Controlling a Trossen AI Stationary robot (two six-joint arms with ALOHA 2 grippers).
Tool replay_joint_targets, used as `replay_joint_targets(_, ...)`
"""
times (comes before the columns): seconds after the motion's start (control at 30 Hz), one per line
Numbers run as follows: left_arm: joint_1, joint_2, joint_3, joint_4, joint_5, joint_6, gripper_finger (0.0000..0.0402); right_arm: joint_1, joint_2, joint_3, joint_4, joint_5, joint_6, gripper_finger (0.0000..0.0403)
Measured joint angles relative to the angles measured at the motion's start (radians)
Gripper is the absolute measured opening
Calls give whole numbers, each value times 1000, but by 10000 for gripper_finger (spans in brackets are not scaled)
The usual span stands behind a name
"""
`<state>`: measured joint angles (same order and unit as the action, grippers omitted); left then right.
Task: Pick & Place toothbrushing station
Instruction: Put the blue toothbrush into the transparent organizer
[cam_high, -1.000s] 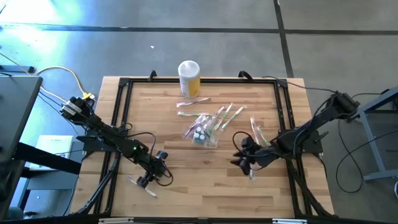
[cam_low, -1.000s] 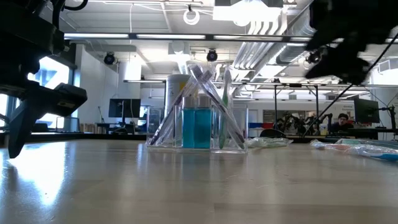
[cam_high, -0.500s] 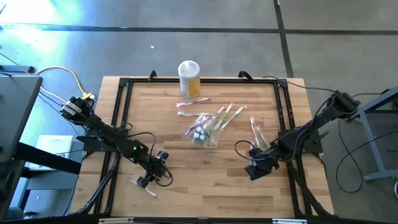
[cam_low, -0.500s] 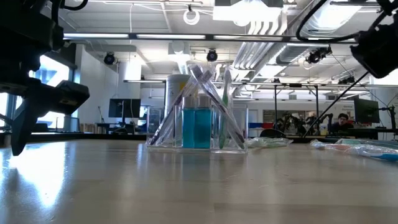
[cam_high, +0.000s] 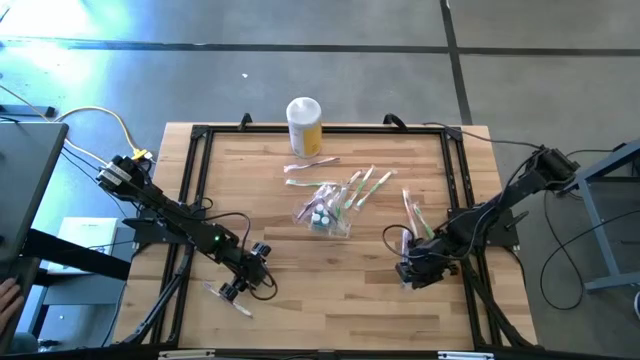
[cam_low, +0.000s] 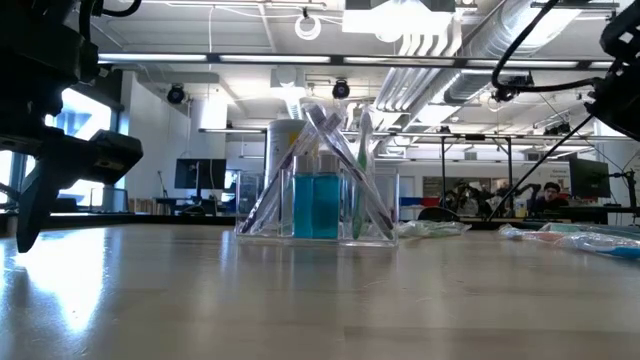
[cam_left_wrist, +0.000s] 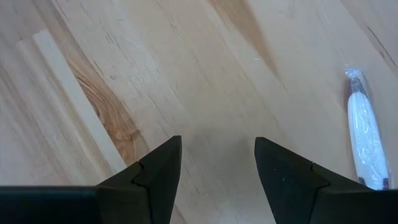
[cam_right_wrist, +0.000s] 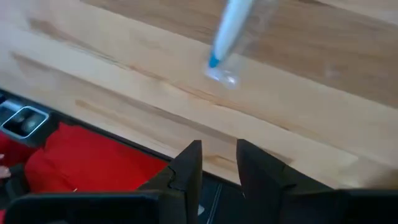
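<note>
Your toothbrushing station (cam_high: 325, 208) sits near the middle of the table (cam_high: 280, 300), toothbrushes leaning inside. Your left gripper (cam_high: 240, 288) hangs by the near-left corner, fingers spread on nothing, beside a wrapped toothbrush (cam_left_wrist: 365, 140). Your right gripper (cam_high: 409, 272) is near the right edge, fingers narrowly apart, seemingly holding nothing.

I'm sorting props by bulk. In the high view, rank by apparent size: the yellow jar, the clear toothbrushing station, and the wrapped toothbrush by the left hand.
1. Toothbrushing station, widest spread.
2. Yellow jar; it stands upright, so seen from above it looks shortened.
3. Wrapped toothbrush, a thin sliver near the left hand.
</note>
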<state>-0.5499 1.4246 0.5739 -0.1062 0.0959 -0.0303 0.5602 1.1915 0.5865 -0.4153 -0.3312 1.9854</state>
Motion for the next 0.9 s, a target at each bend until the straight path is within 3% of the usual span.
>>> replay_joint_targets(0.23,0,0,0,2,0,17,198,-6,-28,0,-87,-59,97,80)
replay_joint_targets(0.37,0,0,0,4,1,22,198,-12,-112,0,-137,47,127,80)
replay_joint_targets(0.67,0,0,-6,10,1,22,198,25,-229,1,-296,451,111,64)
replay_joint_targets(0.9,0,-1,-51,93,4,3,198,77,-190,1,-210,1050,-170,66)
